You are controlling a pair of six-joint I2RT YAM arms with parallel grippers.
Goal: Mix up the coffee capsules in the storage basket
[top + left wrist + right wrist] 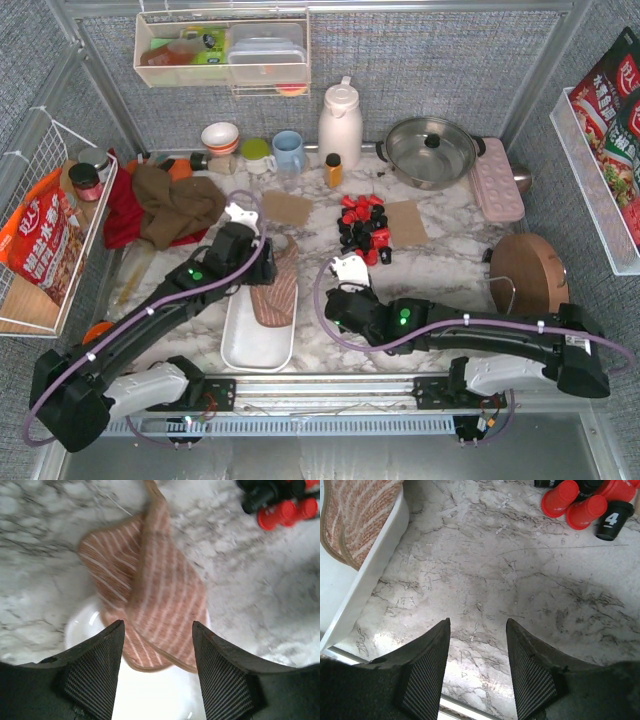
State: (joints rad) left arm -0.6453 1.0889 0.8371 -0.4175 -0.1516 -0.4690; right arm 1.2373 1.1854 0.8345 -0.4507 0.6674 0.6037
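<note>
Storage basket (245,350) sits on the marble bench (440,260). Its long axis runs near-to-far in the top view, the far end canted slightly right. A striped cloth (277,295) lies over that far end and spills past the basket rim onto the bench. No capsule shows inside the basket. The coffee capsules (362,228) lie heaped on the bench, beyond the basket's far end and off to its right, reds and blacks jumbled. Several lie on their sides pointing different ways. Only the top view gives the whole basket outline and the whole heap. The left wrist view shows just the basket's pale curved end under the cloth, with a few capsules cut off at its top right corner. The right wrist view shows the basket's right wall and a black capsule marked "4" (612,525), which is unreadable from above. The basket floor under the cloth is hidden. Left gripper (157,630) hangs over the basket's cloth-covered end, jaws wide, nothing between them. Right gripper (477,625) is over bare bench right of the basket, jaws moderately apart, empty.
</note>
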